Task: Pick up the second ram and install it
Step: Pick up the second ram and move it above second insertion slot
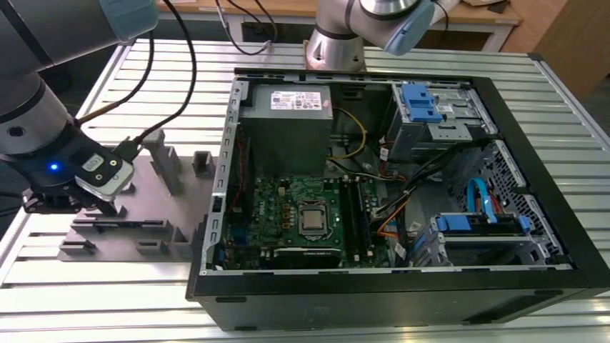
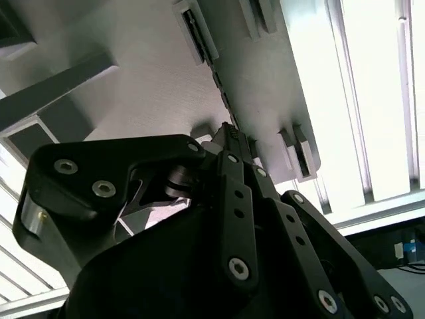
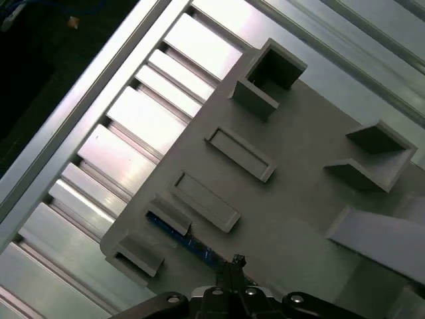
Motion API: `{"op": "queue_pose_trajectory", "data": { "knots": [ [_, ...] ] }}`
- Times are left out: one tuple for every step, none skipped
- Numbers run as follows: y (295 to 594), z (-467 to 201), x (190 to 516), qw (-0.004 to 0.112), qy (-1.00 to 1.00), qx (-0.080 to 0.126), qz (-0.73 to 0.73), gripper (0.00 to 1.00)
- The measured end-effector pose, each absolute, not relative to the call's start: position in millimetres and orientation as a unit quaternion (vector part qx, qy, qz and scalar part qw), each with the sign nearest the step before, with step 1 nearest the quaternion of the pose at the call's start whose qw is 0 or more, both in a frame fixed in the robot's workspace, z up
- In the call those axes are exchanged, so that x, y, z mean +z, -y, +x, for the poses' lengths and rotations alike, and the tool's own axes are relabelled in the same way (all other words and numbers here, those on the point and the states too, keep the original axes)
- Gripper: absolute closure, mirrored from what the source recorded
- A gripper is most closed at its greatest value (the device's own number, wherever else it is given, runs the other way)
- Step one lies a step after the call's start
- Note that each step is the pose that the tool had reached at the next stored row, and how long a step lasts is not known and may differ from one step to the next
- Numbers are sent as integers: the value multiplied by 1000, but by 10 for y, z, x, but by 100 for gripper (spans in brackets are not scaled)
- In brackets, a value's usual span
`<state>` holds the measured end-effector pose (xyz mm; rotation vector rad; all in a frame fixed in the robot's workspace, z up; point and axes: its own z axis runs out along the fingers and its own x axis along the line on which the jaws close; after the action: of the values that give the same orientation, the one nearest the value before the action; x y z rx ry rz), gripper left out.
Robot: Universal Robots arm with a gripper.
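Okay, gripper: the gripper [image 1: 71, 204] is low over the grey tray [image 1: 162, 207], at the exterior view's left, well apart from the computer case [image 1: 401, 300].
Gripper state: in both wrist views the fingertips [image 3: 234, 264] [image 2: 234, 138] are drawn together on the thin top edge of the second ram [image 3: 178, 232]; it looks clamped, with no gap visible.
Second ram: dark blue stick standing on edge in the tray, between two small grey holders. In the second wrist view it is a thin dark strip [image 2: 217, 81] running straight into the fingertips.
Ram status: seated in the tray's holders, not lifted, not in the case.
Tray: flat grey plastic [image 3: 299, 199] with upright posts and shallow rectangular slots. It lies on the slatted aluminium table [image 1: 143, 78], just beside the case's left wall in the exterior view.
Case: open and lying on its side at the exterior view's right, taking up most of the table.
Green board: the green circuit board [image 1: 276, 207] sits in the near-left part of the case, with a square silver chip [image 1: 313, 218] in its middle.
Other case parts: a grey power supply box [image 1: 286, 121] sits far of the board, and a blue drive bracket [image 1: 419, 103] is at far right.
Background: a second arm's base [image 1: 333, 43] is at the far edge of the table.
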<state>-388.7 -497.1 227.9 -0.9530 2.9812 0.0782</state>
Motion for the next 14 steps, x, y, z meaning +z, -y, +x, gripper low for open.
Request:
{"op": "queue_pose_trajectory", "data": {
  "knots": [
    [4971,-3887,2279,5,-951,25,-308,93],
    [4971,-3887,2280,5,-950,25,-312,93],
    [4971,-3887,2279,5,-948,25,-316,93],
    [4971,-3887,2279,5,-947,25,-320,93],
    [4971,-3887,2279,5,-946,25,-324,93],
    [4971,-3887,2279,5,-944,25,-328,93],
    [4971,-3887,2279,5,-943,25,-332,93],
    [4971,-3887,2279,5,-942,25,-336,93],
    [4971,-3887,2279,4,-940,25,-340,93],
    [4971,-3887,2279,4,-939,25,-343,93],
    [4971,-3887,2279,4,-938,25,-347,93],
    [4971,-3887,2279,4,-936,25,-351,93],
    [4971,-3887,2279,4,-935,25,-355,93],
    [4971,-3887,2279,4,-933,25,-358,93]
  ]
}}
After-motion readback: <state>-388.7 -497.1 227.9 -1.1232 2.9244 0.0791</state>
